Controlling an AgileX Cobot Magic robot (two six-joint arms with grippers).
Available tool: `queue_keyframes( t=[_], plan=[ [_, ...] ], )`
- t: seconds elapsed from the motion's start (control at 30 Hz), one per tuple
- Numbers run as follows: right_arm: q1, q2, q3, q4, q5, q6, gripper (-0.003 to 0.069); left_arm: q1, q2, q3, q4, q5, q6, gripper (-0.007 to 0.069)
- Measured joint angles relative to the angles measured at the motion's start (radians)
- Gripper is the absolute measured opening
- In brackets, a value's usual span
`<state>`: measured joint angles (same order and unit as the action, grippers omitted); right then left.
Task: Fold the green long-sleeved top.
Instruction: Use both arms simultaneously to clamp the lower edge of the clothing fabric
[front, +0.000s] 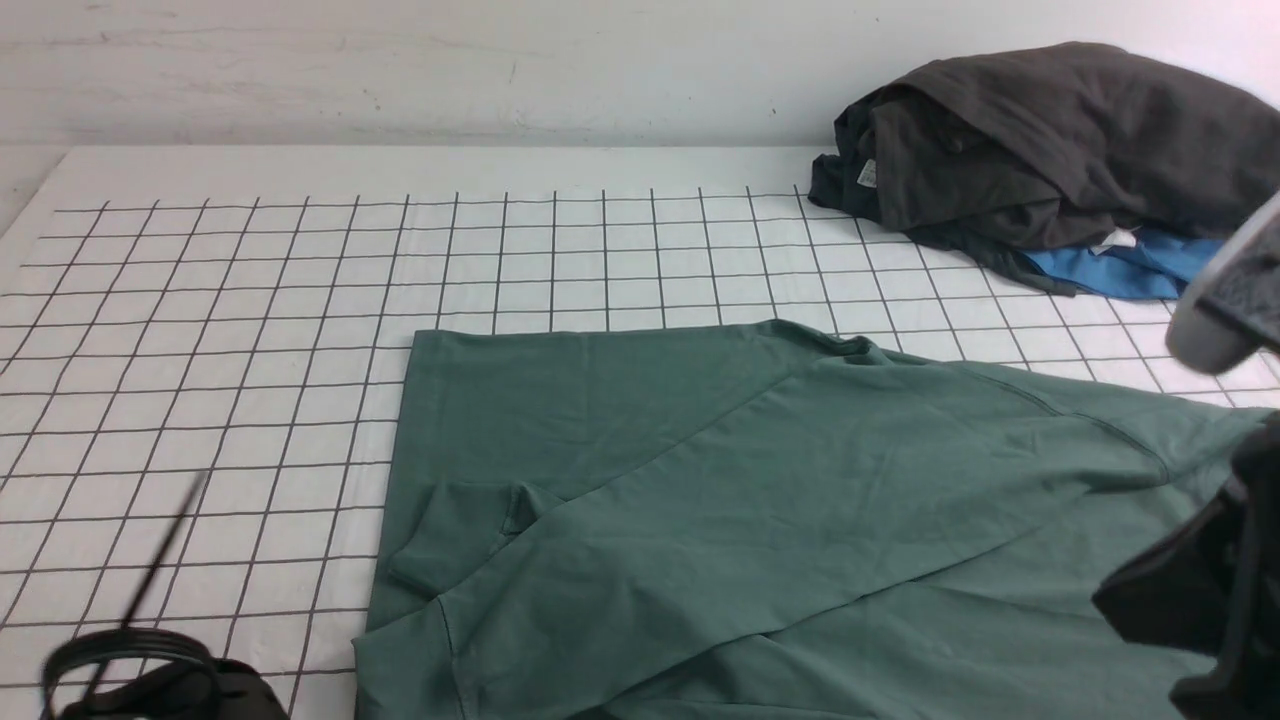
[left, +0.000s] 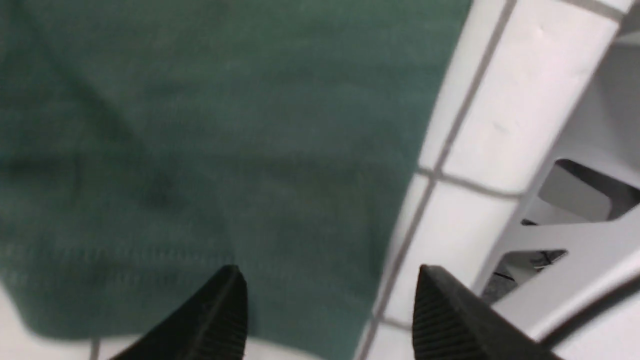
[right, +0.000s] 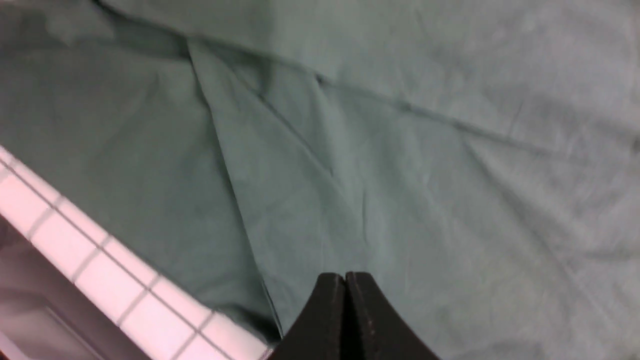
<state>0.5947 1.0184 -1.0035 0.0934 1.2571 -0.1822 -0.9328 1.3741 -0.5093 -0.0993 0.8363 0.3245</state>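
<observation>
Our big dark-green cotton top (front: 760, 480) lies on the white checked cloth (front: 250, 300). Our left claw (left: 328, 285) is spread wide, holding nothing. Our right claw (right: 345, 287) is pinched tight.

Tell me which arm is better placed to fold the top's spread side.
Probably the right: the green long-sleeved top spreads out under the shut right pincer; the open left pincer is at the folded edge.

A muted dark-green cotton long-sleeved top (front: 800, 500) lies across the white grid-lined desk (front: 200, 350); far right, a crumpled charcoal-grey garment (front: 1050, 140) overlies a bright blue garment (front: 1130, 268).
</observation>
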Motion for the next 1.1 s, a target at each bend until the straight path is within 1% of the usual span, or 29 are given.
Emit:
queue_keyframes(
  t=[0.1,0.27,0.37,0.53,0.63,0.67,0.8,0.83,1.07,1.1],
  plan=[
    [0.000,0.000,0.042,-0.003,0.000,-0.002,-0.0015,-0.009,0.048,-0.002,0.006,-0.047,-0.021,0.0412],
    [0.000,0.000,0.057,-0.010,-0.001,-0.002,-0.0015,-0.009,0.091,-0.026,0.009,-0.029,-0.062,0.0411],
    [0.000,-0.001,0.057,-0.010,-0.001,-0.002,-0.0015,-0.009,0.099,-0.036,0.010,-0.021,-0.098,0.0397],
    [0.000,-0.001,0.057,-0.010,-0.001,-0.002,-0.0015,-0.009,0.112,-0.058,0.017,0.001,-0.126,0.0344],
    [0.000,-0.001,0.057,-0.010,-0.002,-0.003,-0.0015,-0.009,0.117,-0.062,0.025,0.004,-0.129,0.0306],
    [0.000,-0.001,0.057,-0.010,-0.002,-0.003,-0.0015,-0.009,0.117,-0.062,0.025,0.004,-0.129,0.0304],
    [0.000,-0.001,0.057,-0.010,-0.002,-0.004,-0.0015,-0.009,0.117,-0.062,0.037,0.003,-0.130,0.0241],
    [0.000,-0.001,0.057,-0.010,-0.002,-0.004,-0.0015,-0.009,0.117,-0.062,0.037,0.003,-0.130,0.0241],
    [0.000,-0.001,0.057,-0.010,-0.003,-0.007,-0.0015,-0.009,0.117,-0.062,0.039,-0.001,-0.130,0.0141],
    [0.000,-0.001,0.057,-0.010,-0.003,-0.008,-0.0015,-0.009,0.117,-0.062,0.039,-0.001,-0.130,0.0141]
  ],
)
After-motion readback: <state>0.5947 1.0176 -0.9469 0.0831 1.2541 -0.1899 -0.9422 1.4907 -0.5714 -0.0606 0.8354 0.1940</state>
